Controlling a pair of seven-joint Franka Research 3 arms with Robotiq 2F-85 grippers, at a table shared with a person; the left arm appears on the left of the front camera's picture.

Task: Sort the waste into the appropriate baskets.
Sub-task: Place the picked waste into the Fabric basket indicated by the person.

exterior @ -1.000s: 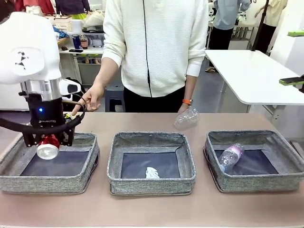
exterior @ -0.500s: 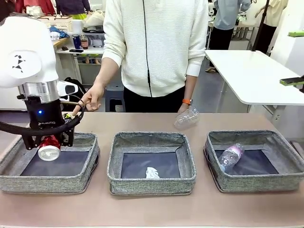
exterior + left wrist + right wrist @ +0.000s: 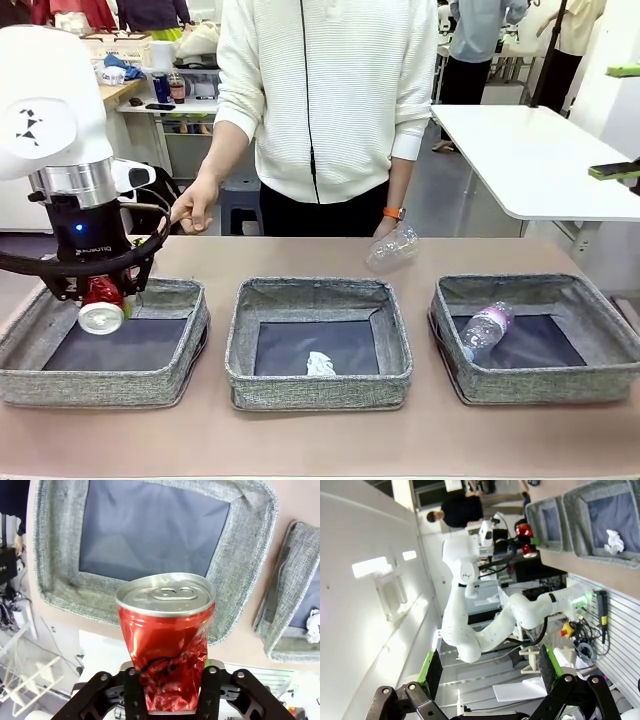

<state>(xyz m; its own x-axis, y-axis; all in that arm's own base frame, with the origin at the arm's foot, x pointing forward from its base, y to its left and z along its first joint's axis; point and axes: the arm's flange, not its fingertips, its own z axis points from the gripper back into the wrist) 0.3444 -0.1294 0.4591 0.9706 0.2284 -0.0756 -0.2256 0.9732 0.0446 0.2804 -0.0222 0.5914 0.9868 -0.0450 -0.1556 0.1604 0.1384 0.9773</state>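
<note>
Left gripper (image 3: 169,682) clasps a crushed red metal drink can (image 3: 167,630) above a grey woven-fabric basket (image 3: 242,580); best released over its dark floor.

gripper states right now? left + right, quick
Left gripper: closed on the can, above the left basket.
Right gripper: open, holding nothing.

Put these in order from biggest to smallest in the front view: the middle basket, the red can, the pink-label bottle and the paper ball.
1. middle basket, by far.
2 and 3. small bottle with pinkish label and red drink can look alike; the left gripper hides part of the can.
4. crumpled white paper ball.
</note>
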